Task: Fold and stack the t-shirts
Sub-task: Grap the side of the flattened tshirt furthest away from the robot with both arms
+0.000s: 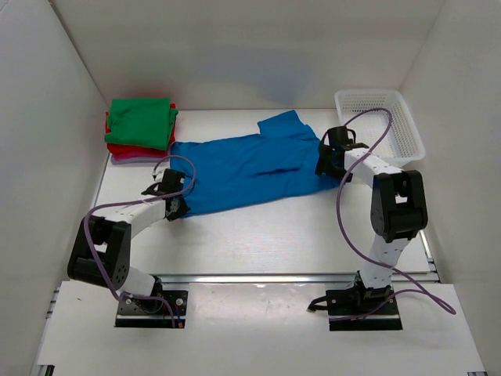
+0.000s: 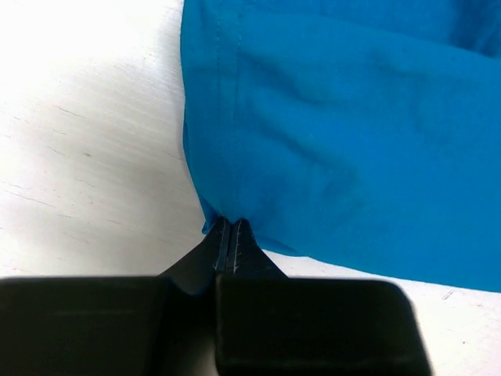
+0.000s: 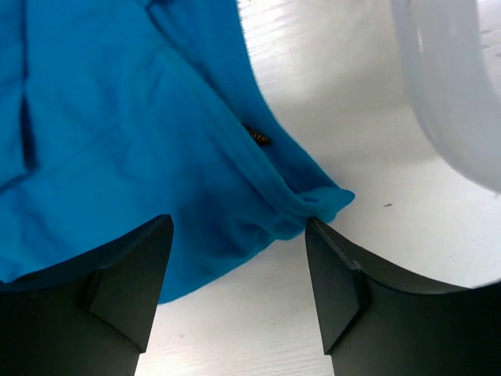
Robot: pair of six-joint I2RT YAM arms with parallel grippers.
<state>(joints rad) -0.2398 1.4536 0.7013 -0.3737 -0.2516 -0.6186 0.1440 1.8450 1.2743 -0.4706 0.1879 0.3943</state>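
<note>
The bright blue t-shirt [image 1: 250, 168] lies spread on the white table, hem to the left, sleeves to the right. My left gripper [image 1: 174, 205] is shut, its tips pinching the shirt's near-left hem corner [image 2: 229, 223]; the blue cloth [image 2: 352, 133] spreads beyond. My right gripper [image 1: 325, 168] is open, low over the shirt's right edge; a bunched blue fold [image 3: 313, 205] touches the right finger [image 3: 344, 282], and blue cloth [image 3: 117, 133] lies ahead. A folded stack stands at the far left: green t-shirt [image 1: 141, 121] on top, red [image 1: 117, 147] under it, pale pink [image 1: 129, 159] at the bottom.
A white mesh basket [image 1: 380, 121] stands at the far right, close to my right gripper; its rim shows in the right wrist view [image 3: 446, 94]. White walls enclose the table on three sides. Bare table [image 1: 274, 235] lies between the shirt and the arm bases.
</note>
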